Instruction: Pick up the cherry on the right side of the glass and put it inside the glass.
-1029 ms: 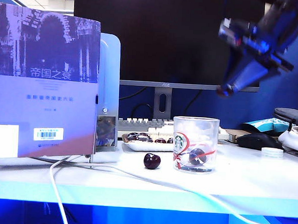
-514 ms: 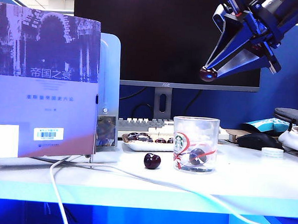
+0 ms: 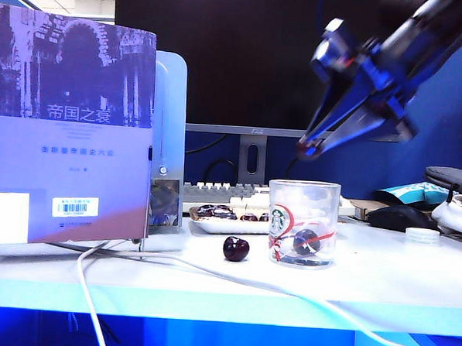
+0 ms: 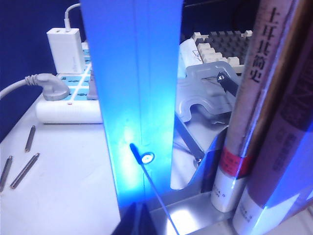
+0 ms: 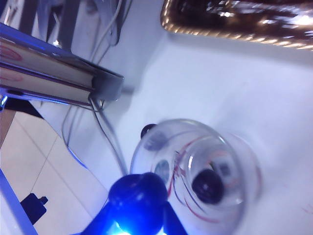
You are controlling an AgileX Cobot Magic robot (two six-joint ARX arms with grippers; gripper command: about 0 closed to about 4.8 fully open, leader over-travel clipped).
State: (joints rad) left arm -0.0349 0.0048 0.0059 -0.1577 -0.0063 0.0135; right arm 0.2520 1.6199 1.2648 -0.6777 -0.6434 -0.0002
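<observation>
Above the glass (image 3: 303,223) rim, right gripper (image 3: 308,148) pinching the cherry (image 3: 306,151), left gripper unseen.

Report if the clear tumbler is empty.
Not empty: the short clear tumbler holds one dark cherry, seen through its wall; right gripper holds another cherry above.

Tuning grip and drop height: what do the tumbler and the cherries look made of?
The glass: clear, hard and glossy, glass or rigid plastic; a cherry inside shows through the wall, and printing sits on it.
The cherry in the right pincer above the rim: dark, blurred, surface unreadable.
Loose cherry on the table: glossy, smooth dark skin with highlights; real or fake unclear.
</observation>
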